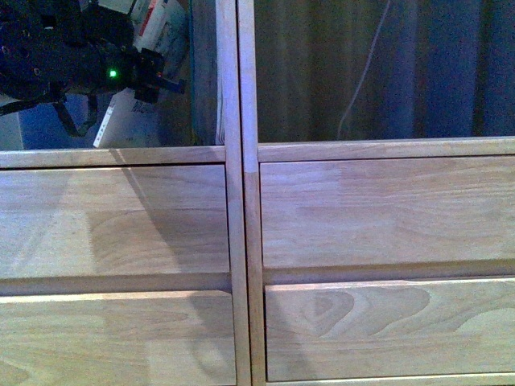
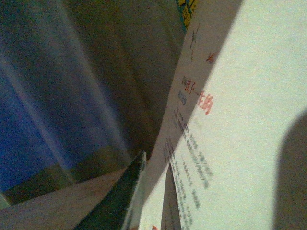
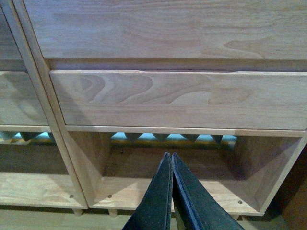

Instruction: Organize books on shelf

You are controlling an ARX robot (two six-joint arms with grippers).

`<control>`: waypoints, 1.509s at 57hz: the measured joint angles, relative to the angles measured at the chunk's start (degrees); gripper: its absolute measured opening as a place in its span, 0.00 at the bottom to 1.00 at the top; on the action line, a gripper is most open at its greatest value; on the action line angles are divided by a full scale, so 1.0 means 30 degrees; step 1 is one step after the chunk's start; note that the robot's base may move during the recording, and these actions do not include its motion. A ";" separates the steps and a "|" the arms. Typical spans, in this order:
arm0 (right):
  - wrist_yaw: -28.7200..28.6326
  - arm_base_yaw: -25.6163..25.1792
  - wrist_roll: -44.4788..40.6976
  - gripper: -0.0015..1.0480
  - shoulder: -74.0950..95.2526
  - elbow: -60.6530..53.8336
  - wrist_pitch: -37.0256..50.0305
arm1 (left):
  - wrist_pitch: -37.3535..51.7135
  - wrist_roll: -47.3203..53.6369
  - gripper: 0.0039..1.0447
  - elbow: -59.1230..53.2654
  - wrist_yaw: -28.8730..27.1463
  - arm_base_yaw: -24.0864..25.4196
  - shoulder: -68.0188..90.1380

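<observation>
My left gripper (image 1: 151, 77) is inside the shelf's upper left compartment, shut on the pale whitish-green book (image 2: 240, 110). The book's cover, with black and red characters, fills most of the left wrist view, with a dark jaw finger showing at the bottom left of it. A dark green book edge (image 2: 115, 203) lies right beside it. In the front view a pale book (image 1: 121, 121) leans under the arm. My right gripper (image 3: 171, 158) is shut and empty, its tips in front of the open bottom compartment (image 3: 144, 167). The light-wood shelf (image 1: 241, 241) fills the front view with its drawer fronts (image 1: 378, 213).
A white printed item (image 1: 161, 24) stands behind the left arm in the upper left compartment. The upper right compartment (image 1: 378, 72) shows dark curtain and a thin white cable. The centre upright (image 1: 238, 96) divides the columns. Short legs (image 3: 112, 212) show under the shelf.
</observation>
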 joint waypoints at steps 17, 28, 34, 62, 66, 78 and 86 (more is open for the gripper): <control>0.0029 0.0000 0.0000 0.03 -0.0787 -0.0525 -0.0015 | 0.1792 -0.0634 0.82 -0.3854 0.0605 -0.0226 -0.1792; 0.0029 0.0000 0.0000 0.03 -0.0809 -0.0525 -0.0015 | 0.3300 -0.1698 0.93 -0.7788 0.1472 -0.0240 -0.4852; 0.0036 0.0000 0.0000 0.03 -0.0809 -0.0525 -0.0015 | 0.4379 -0.1989 0.93 -1.0936 0.1974 -0.0073 -0.7380; 0.0029 0.0000 0.0000 0.03 -0.0809 -0.0525 -0.0015 | 0.4699 -0.5610 0.93 -2.5230 0.4954 0.4051 -2.2535; 0.0029 0.0000 0.0000 0.03 -0.0809 -0.0525 -0.0015 | 0.3432 -0.6127 0.93 -2.7073 0.6040 0.4692 -2.4822; 0.0051 0.0000 0.0000 0.03 -0.0816 -0.0525 -0.0015 | -0.5187 -0.6630 0.74 -3.0039 0.0780 0.3534 -3.1314; 0.0022 0.0000 0.0000 0.03 -0.0816 -0.0525 -0.0015 | -0.5748 -0.6659 0.52 -3.1241 -0.0634 0.3300 -3.2334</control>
